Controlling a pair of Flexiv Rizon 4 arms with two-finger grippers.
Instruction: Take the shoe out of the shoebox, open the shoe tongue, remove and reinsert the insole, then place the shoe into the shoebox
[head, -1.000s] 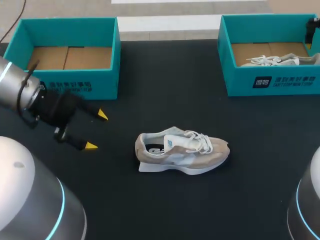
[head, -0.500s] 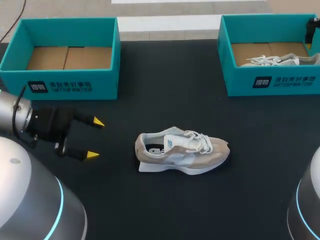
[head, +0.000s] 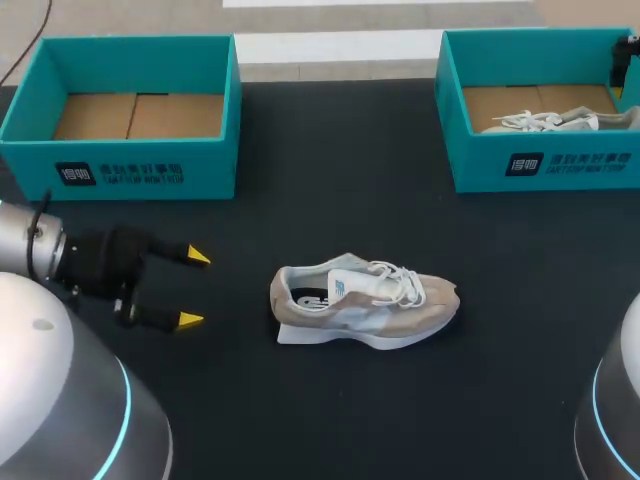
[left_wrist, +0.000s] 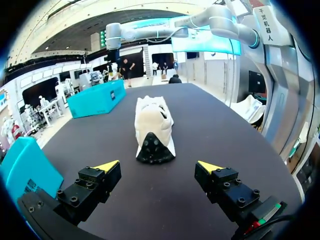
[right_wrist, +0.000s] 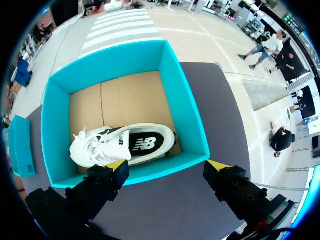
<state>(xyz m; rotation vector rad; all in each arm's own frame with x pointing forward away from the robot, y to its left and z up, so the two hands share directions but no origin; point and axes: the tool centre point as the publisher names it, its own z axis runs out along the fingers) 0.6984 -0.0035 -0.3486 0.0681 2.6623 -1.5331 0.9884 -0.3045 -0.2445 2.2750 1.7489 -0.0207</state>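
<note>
Where the shoe (head: 365, 300) lies, black table (head: 340, 150), teal shoeboxes (head: 212, 150)

You have a matt black counter (head: 330, 410), smooth and dull. The shoe (head: 365, 300) at mid-frame looks like soft beige suede with pale mesh and white cloth laces. The upper-left shoebox (head: 150, 172) and upper-right shoebox (head: 570, 165) are matt teal cardboard with bare brown cardboard floors. Your left gripper (head: 193, 288) is matt black, yellow-tipped.

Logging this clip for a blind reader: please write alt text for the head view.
A beige and white shoe stands on the black table, toe pointing right. The left gripper, open, hovers apart from its heel. An empty teal shoebox sits far left; a second teal shoebox far right holds another shoe.
</note>
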